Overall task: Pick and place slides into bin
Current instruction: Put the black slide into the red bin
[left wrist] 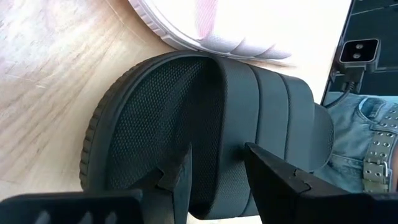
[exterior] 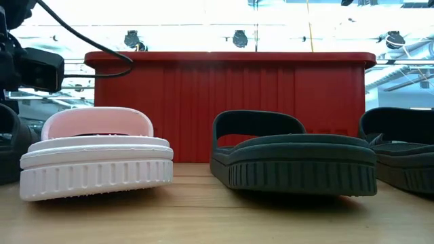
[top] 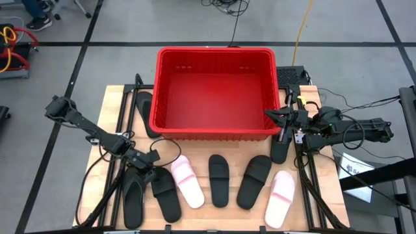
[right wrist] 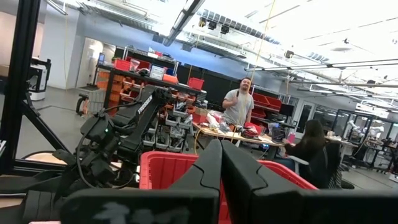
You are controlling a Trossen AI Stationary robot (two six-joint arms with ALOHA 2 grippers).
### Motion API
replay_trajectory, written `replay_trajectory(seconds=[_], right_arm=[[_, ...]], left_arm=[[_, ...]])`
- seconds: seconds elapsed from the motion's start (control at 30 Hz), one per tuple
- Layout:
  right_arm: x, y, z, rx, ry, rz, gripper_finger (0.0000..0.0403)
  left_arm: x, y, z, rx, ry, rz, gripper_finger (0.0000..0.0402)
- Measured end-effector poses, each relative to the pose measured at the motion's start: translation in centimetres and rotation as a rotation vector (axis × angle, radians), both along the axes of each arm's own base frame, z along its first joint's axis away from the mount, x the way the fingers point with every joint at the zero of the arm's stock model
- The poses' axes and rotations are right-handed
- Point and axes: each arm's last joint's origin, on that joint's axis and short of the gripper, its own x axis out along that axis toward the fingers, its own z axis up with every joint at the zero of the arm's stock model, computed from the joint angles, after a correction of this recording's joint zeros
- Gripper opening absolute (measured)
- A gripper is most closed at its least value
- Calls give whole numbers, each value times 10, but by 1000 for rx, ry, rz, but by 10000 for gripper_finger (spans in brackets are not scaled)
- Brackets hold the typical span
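Looking down, you see the slides in a row along the table's [top: 114, 97] near edge: black ones such as the middle slide [top: 219, 180], and two pale pink ones [top: 188, 181] [top: 280, 198]. Your left gripper [top: 151, 173] sits low over a black slide [left wrist: 205, 118], fingers [left wrist: 277, 180] apart astride its strap; whether they touch it seems unclear. Your right gripper [top: 278, 117], fingers together, hangs at the red bin's [top: 214, 133] right rim. Bare wood lies between row and bin.
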Motion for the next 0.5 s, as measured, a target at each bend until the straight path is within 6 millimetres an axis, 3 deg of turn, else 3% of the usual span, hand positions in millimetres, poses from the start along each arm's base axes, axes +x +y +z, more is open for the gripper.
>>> replay_trajectory(seconds=[0.5], right_arm=[[0, 0, 0, -1, 0, 0, 0]], left_arm=[[-1, 0, -1, 15, -4, -19, 140]])
